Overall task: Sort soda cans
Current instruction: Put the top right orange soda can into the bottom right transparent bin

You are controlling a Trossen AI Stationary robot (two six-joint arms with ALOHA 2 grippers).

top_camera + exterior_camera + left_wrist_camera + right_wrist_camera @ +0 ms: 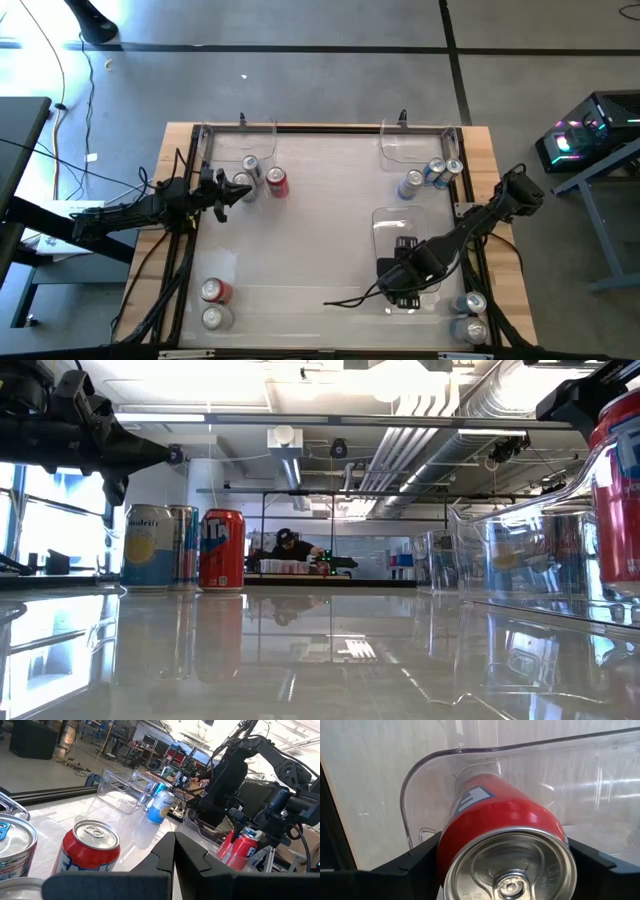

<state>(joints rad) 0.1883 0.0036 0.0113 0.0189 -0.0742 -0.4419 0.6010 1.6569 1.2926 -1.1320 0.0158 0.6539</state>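
My right gripper [405, 285] points down over a clear bin [392, 222] near the table's right side, shut on a red soda can [495, 820]. The can stands upright inside the bin's walls [520, 550]. My left gripper [174, 857] is shut and empty, held level at the table's left side, just short of a red can [277, 184] and two silver-grey cans [246, 172] standing on the table. Blue cans [432, 175] stand at the far right. More cans stand in the near left corner [214, 292] and the near right corner [470, 302]. My right gripper pinches the red can's side wall just below its top rim [445, 850] between its two fingers [415, 865]. The fingers come from above, pointing down, one on each side. The can hangs upright, top up, inside the clear bin; whether its base rests on the bin's floor I cannot tell.
Two more clear bins stand along the far edge, one at the left [240, 140] and one at the right [420, 145]. A black cable [345, 298] loops out from my right gripper, above the table. The table's middle [320, 230] is bare. A person [288, 545] sits far beyond the table.
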